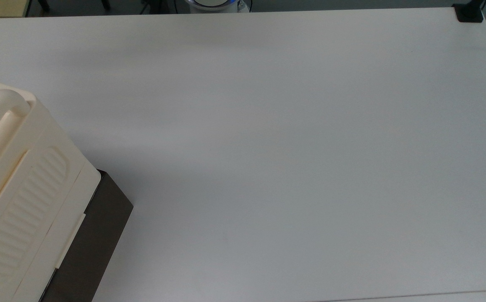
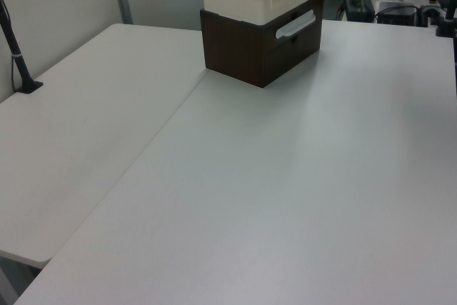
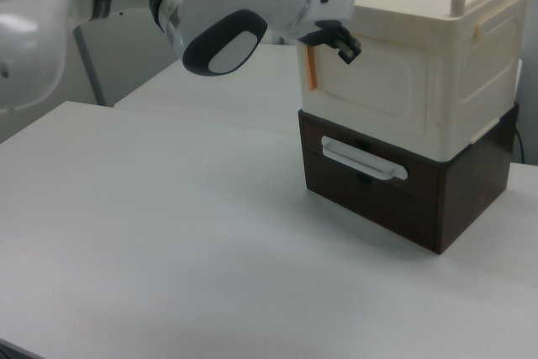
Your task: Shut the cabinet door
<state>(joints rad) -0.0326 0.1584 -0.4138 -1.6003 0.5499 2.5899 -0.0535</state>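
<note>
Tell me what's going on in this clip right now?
A white robot arm is working on a cream cabinet that sits on a dark brown drawer unit on a white table. Its gripper is at the upper edge of the cabinet door, which lies almost flush against the cabinet front in the right view, with a thin orange strip showing along the door's edge.

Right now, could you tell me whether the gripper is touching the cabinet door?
Cannot tell. In the right view the gripper sits at the upper corner of the cabinet door, overlapping its edge, but neither contact nor a gap shows plainly.
</note>
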